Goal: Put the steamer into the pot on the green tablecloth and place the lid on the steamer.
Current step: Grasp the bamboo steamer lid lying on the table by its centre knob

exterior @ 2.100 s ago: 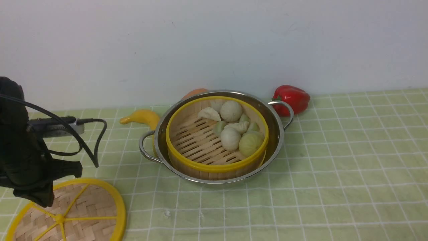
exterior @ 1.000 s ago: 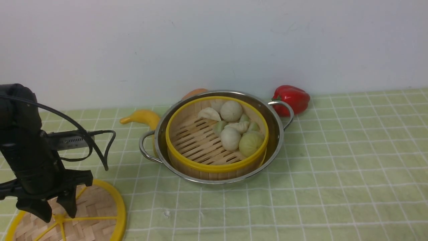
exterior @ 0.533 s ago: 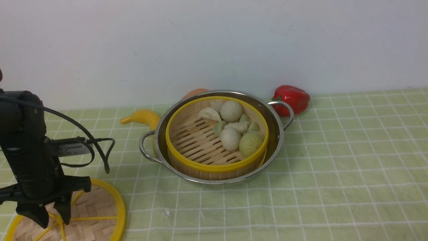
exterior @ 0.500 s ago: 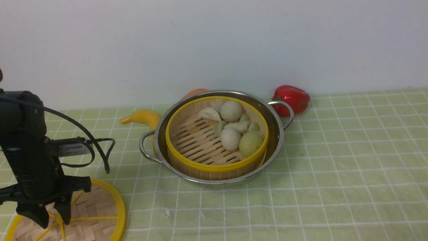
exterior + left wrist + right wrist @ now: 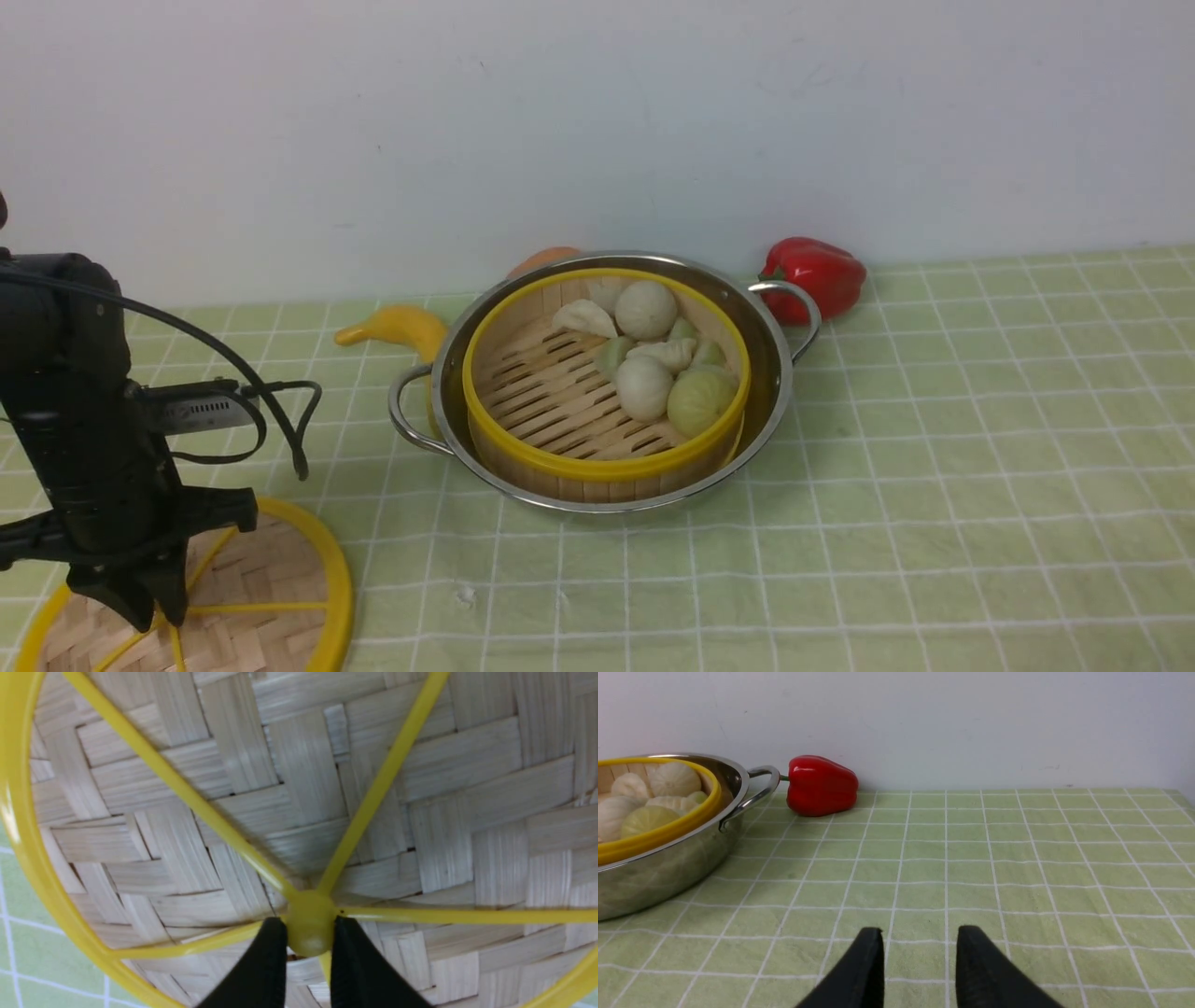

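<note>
At eight o'clock from the pot [image 5: 771, 392], my left gripper [image 5: 308, 927] is pinched onto the lid [image 5: 327, 788] at its hub; recommend a straight, level lift.

lower left of my front view, the lid [image 5: 280, 569] runs off the frame, hub behind the left arm [image 5: 84, 439]; an orange thing [image 5: 546, 259] hides behind the pot [image 5: 780, 373].

So the left arm [image 5: 79, 420] is chunky matte black, with a black cable [image 5: 301, 462] looping off it into a little silver-grey box [image 5: 191, 411] on its side. The left gripper [image 5: 308, 924] and right gripper [image 5: 920, 931] both have smooth black fingers [image 5: 859, 975] tapering to blunt tips.
</note>
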`<move>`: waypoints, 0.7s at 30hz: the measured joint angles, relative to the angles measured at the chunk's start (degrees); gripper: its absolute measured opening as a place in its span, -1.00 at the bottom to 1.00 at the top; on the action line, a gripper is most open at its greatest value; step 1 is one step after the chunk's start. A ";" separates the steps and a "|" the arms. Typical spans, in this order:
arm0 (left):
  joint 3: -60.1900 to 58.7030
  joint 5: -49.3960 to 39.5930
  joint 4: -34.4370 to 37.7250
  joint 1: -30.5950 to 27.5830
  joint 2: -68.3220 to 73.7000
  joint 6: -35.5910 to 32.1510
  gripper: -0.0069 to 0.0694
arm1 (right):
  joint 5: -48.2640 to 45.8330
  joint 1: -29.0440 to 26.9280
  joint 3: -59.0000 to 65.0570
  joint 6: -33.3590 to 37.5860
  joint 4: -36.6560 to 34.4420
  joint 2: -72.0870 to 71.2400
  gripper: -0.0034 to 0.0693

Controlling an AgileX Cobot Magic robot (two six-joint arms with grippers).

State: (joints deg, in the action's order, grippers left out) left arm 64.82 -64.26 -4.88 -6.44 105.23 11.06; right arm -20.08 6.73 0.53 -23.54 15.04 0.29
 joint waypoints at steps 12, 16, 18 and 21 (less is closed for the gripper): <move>0.22 -0.11 -2.09 0.00 -3.11 -1.07 -0.54 | 0.00 0.00 0.00 0.00 0.00 0.00 -0.24; 1.26 -1.55 -2.63 0.00 -4.77 -2.52 -0.54 | 0.00 0.00 0.00 0.00 0.00 0.00 -0.24; 2.40 -2.64 -2.68 0.05 -5.91 -4.25 -0.54 | 0.00 0.00 0.00 0.00 0.00 0.00 -0.24; 3.64 -3.58 -2.62 0.16 -7.09 -6.18 -0.54 | 0.00 0.00 0.00 0.00 0.00 0.00 -0.24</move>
State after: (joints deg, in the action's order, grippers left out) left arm 68.47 -67.84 -7.50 -6.28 98.13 4.88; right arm -20.08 6.73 0.53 -23.54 15.04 0.29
